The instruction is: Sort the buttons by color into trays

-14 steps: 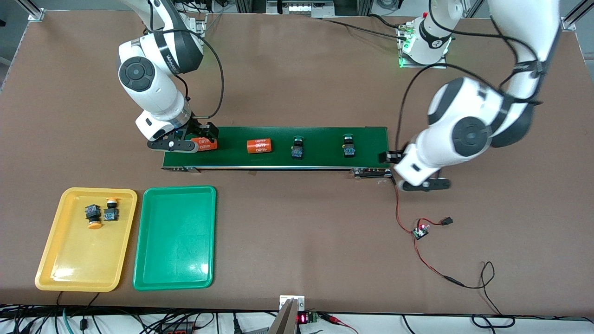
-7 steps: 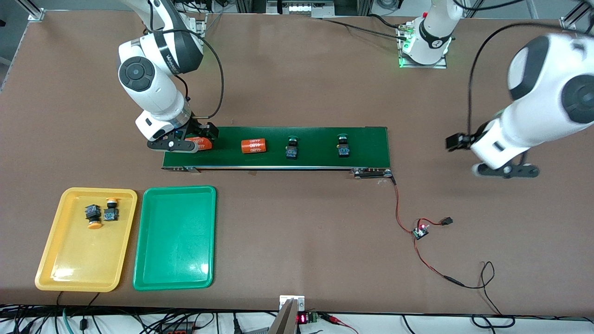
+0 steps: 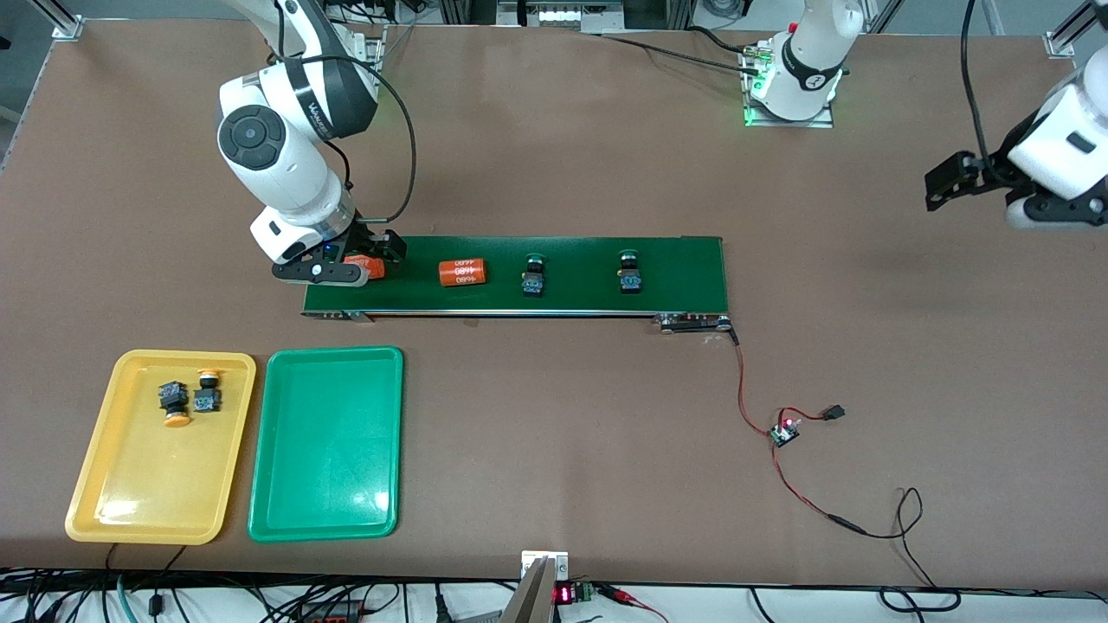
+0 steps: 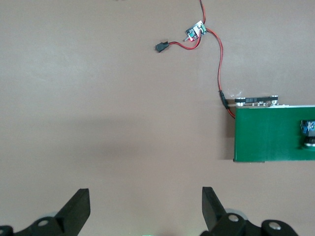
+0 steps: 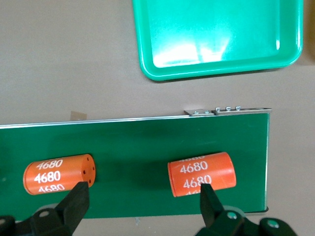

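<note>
our right pincer (image 3: 368,264), fingers apart, hangs over an orange cylinder (image 5: 202,174) on the conveyor belt (image 3: 675,260); grabbing it would mis-sort. both green buttons (image 3: 532,275) wait there, the green tray (image 3: 286,519) empty. left pincer (image 4: 145,209), apart, idles over bare worktop (image 3: 554,156).

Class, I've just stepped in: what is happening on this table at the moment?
Buttons are being sorted by colour. Two yellow buttons lie in the yellow tray; the green tray holds nothing. Two green buttons ride the belt with two orange cylinders. The right gripper hovers, jaws open, over the end cylinder. The left gripper waits open over bare table.
</note>
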Available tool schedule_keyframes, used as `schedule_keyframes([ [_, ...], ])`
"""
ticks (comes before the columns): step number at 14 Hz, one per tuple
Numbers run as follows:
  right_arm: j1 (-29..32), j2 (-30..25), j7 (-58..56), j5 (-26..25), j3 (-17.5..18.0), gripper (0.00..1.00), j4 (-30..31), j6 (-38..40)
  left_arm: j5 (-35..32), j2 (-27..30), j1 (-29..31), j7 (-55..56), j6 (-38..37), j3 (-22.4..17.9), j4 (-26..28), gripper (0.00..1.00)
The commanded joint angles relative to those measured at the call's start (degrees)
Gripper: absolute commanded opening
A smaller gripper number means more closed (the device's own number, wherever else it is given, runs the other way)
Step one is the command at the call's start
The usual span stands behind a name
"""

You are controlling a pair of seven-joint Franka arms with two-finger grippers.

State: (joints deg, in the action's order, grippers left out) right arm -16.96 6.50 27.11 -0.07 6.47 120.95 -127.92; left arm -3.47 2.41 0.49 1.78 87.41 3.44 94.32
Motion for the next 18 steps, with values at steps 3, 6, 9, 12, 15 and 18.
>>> schedule_keyframes([
  [3, -7.01, 2.54, 11.11, 0.59, -0.14, 1.0, -1.58, -3.39, 0.48, 0.23, -3.21, -1.34, 2.32, -0.89, 2.01, 1.0],
  [6, -12.12, 8.33, 16.22, -0.11, -0.14, 1.0, -6.93, -3.65, 0.05, 0.32, -5.23, -0.9, 6.08, -1.07, 2.45, 1.0],
  [9, -14.32, 12.13, 16.4, -0.29, -0.23, 1.0, -9.68, -4.26, -0.04, -0.82, -5.23, -0.73, 6.37, -0.9, 1.84, 1.0],
  [12, -15.03, 13.45, 16.4, -0.2, -0.23, 1.0, -9.77, -5.85, 0.04, -1.71, -5.14, -0.73, 6.63, -0.46, 1.22, 1.0],
  [15, -15.03, 13.98, 16.49, -0.02, -0.23, 1.0, -9.77, -6.55, 0.22, -1.53, -4.53, -0.9, 6.02, -0.46, 1.22, 1.0],
  [18, -15.12, 14.59, 16.49, -0.02, -0.23, 1.0, -10.03, -6.99, 0.4, -1.53, -4.44, -0.9, 6.02, -0.72, 1.04, 1.0],
])
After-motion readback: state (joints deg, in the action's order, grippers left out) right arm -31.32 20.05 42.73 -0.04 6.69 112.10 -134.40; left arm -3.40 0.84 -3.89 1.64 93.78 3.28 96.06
